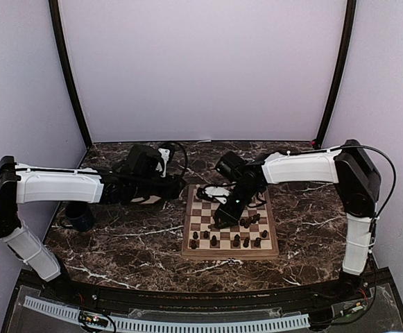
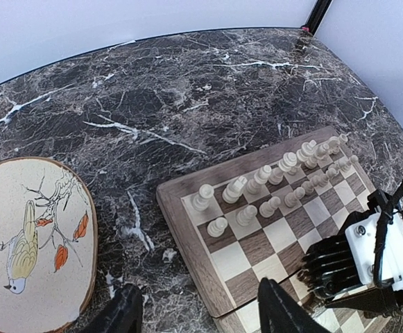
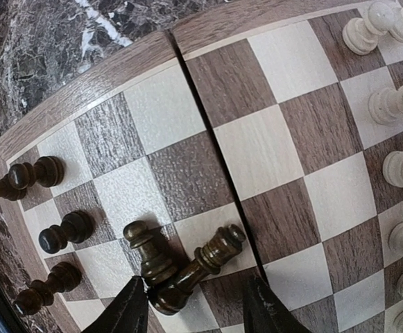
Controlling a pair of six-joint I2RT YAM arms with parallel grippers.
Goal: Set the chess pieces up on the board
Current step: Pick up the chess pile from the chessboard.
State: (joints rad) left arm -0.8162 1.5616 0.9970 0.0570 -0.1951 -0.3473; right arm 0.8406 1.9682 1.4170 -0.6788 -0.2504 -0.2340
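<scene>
Chess pieces (image 3: pixel 204 263) of dark wood, two of them, lie tipped and crossed on the board (image 3: pixel 256 149), right between the fingers of the right pincer (image 3: pixel 194 313). Their bases meet just ahead of its tips. The jaws stand apart, and a gap shows only on the right of the pair, so nothing is clamped. To the left of that pincer, more dark pieces (image 3: pixel 66 231) sit near the board's edge, all upright. Ahead and to its right, the pale pieces (image 3: pixel 395 104) run down the picture's border.

The left pincer (image 2: pixel 201 316) also has its fingers apart. Only the marble table (image 2: pixel 187 90) and the nearest corner of the board show between them. Ahead and to the right of this pincer the board carries the pale pieces in two ranks along its far side. To its left lies a round cream plate (image 2: pixel 14 194), whose face shows a painted bird on a branch with orange leaves.

That plate appears clearly only in the left wrist view; from above, the left arm covers much of that part of the table. The overhead camera alone shows the whole board, with a row of dark pieces along its near edge, the right pincer over its middle and the left pincer just off its far left corner. There the pale ranks are mostly hidden under the right arm. Only the right wrist view shows the crossed pair clearly.
</scene>
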